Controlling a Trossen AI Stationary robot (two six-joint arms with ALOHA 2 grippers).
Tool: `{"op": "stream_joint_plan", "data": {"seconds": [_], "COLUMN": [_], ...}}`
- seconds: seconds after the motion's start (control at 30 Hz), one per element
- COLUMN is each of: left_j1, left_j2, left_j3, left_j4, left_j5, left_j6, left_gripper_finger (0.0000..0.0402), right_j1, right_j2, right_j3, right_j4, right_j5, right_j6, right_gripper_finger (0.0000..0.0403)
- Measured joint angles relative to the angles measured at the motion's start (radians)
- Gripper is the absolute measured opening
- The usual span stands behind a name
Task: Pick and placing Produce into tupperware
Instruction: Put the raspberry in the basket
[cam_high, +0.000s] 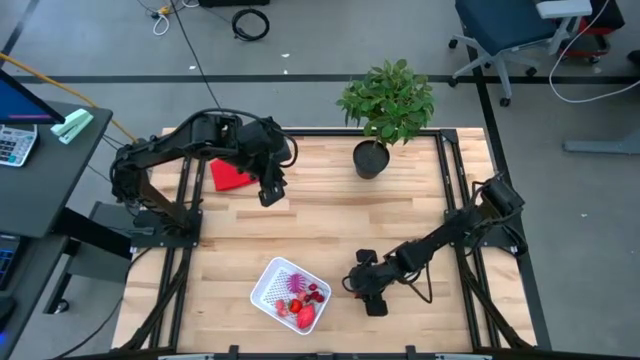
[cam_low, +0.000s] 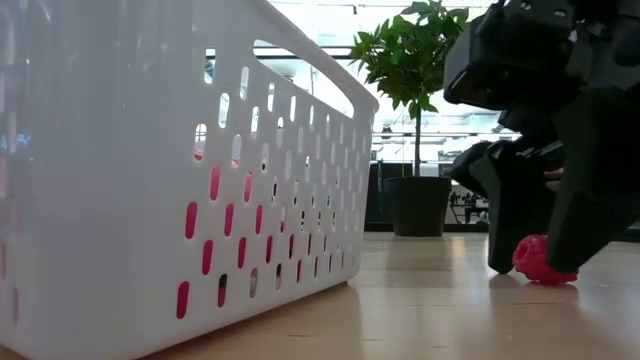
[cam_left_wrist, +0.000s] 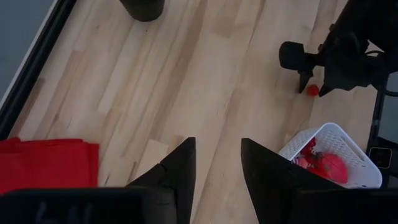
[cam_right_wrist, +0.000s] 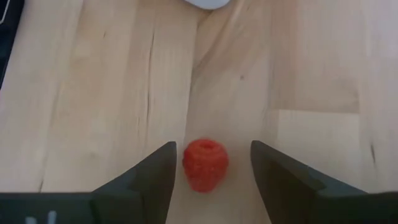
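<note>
A small red raspberry-like piece of produce (cam_right_wrist: 205, 164) lies on the wooden table, to the right of the tupperware. My right gripper (cam_right_wrist: 212, 147) is lowered over it, open, one finger on each side with a gap between each finger and the fruit. In the low view the fruit (cam_low: 543, 260) sits between the two dark fingers at the table top. The tupperware (cam_high: 268, 285), a white perforated container, stands near the table's front edge with several red pieces (cam_high: 305, 305) inside. My left gripper (cam_high: 271, 193) hangs open and empty, high over the table's far left.
A potted plant (cam_high: 385, 100) stands at the far edge, right of centre. A folded red cloth (cam_high: 230, 177) lies at the far left under the left arm. Bare wood (cam_high: 330, 225) stretches between the two arms.
</note>
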Motion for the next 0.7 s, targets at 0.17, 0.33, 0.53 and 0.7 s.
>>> {"op": "stream_joint_plan", "data": {"seconds": [0.17,0.33,0.53,0.7], "left_j1": [0.000,0.000,0.000,0.000], "left_j2": [0.000,0.000,0.000,-0.014], "left_j3": [0.000,0.000,0.000,0.000], "left_j4": [0.000,0.005,0.006,0.005], "left_j5": [0.000,0.000,0.000,0.000], "left_j6": [-0.007,-0.014,-0.035,-0.059], "left_gripper_finger": [0.0126,0.0124,0.0128,0.0122], "right_j1": [0.028,0.034,0.034,0.033], "right_j2": [0.005,0.003,0.002,0.001], "right_j3": [0.001,0.001,0.001,0.002], "right_j4": [-0.005,-0.025,-0.052,-0.053], "right_j5": [0.035,0.064,0.075,0.076], "right_j6": [0.003,0.029,0.029,0.032], "right_gripper_finger": [0.0215,0.0208,0.0150,0.0092]}}
